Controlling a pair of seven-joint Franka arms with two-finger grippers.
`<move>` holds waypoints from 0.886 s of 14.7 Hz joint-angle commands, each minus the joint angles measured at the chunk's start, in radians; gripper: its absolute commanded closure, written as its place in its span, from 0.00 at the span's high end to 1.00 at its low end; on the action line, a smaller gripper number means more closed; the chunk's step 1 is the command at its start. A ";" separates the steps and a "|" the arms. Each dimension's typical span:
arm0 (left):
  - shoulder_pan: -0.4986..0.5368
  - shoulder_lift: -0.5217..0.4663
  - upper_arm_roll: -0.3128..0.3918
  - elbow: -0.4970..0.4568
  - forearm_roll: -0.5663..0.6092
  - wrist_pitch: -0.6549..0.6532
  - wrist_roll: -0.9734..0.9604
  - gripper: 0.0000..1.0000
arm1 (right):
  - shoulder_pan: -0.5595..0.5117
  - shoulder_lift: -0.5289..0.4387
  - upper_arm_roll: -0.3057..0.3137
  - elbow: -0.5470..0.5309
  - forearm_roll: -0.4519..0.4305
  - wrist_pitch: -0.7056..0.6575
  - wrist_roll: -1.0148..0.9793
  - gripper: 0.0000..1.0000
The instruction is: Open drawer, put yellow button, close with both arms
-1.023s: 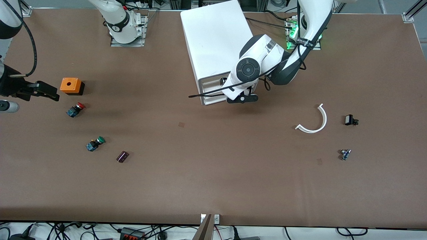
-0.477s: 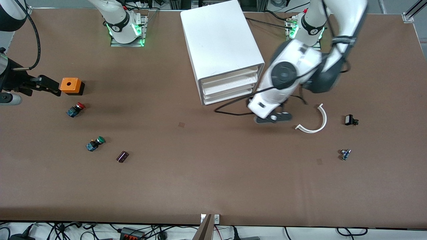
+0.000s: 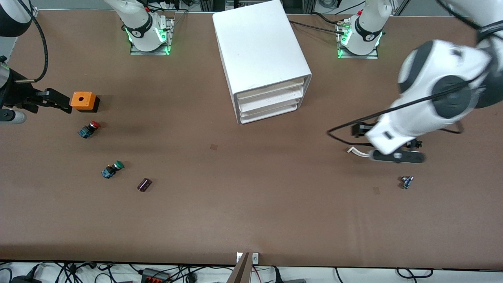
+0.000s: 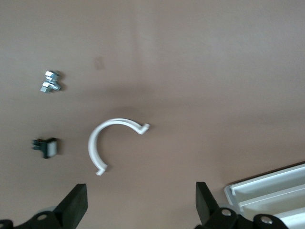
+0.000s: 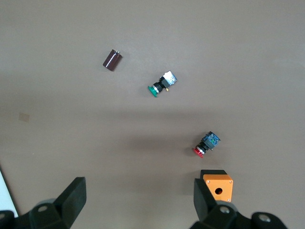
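The white cabinet (image 3: 259,43) stands at the table's middle, near the bases. Its top drawer (image 3: 271,87) sits flush with the two lower ones, pushed in. The yellow button is hidden from every view. My left gripper (image 3: 397,157) hangs open and empty over the table toward the left arm's end, above a white curved strip (image 3: 358,151). In the left wrist view the left gripper (image 4: 140,205) spans bare table beside the strip (image 4: 107,143), with the cabinet's corner (image 4: 271,191) at the edge. My right gripper (image 3: 53,103) is open and empty beside an orange box (image 3: 83,101); the right wrist view shows it (image 5: 139,198) over bare table.
Toward the right arm's end lie a red-capped button (image 3: 89,129), a green-capped button (image 3: 112,169) and a dark cylinder (image 3: 144,184). A small metal part (image 3: 406,181) lies toward the left arm's end. A black clip (image 4: 46,147) lies near the strip.
The left arm has swung from the cabinet's front toward its own end of the table, uncovering the drawers. The right gripper has shifted slightly toward the orange box.
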 commanded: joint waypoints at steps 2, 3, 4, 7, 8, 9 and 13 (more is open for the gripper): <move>0.042 -0.094 0.049 -0.033 -0.028 -0.029 0.114 1.00 | -0.013 -0.053 0.012 -0.052 -0.016 0.009 -0.022 1.00; 0.019 -0.141 0.097 -0.085 -0.063 -0.014 0.117 1.00 | -0.013 -0.065 0.012 -0.069 -0.014 0.013 -0.022 1.00; -0.015 -0.192 0.164 -0.145 -0.115 0.009 0.120 1.00 | -0.013 -0.076 0.012 -0.087 -0.014 0.019 -0.022 1.00; -0.085 -0.342 0.277 -0.373 -0.145 0.223 0.155 1.00 | -0.014 -0.090 0.012 -0.103 -0.012 0.018 -0.021 1.00; -0.089 -0.382 0.280 -0.441 -0.142 0.309 0.208 1.00 | -0.016 -0.090 0.012 -0.103 -0.008 0.018 -0.022 1.00; -0.087 -0.398 0.286 -0.473 -0.142 0.358 0.233 1.00 | -0.016 -0.090 0.012 -0.103 -0.008 0.018 -0.022 1.00; -0.087 -0.413 0.289 -0.466 -0.145 0.324 0.078 1.00 | -0.017 -0.090 0.012 -0.103 -0.002 0.007 -0.022 1.00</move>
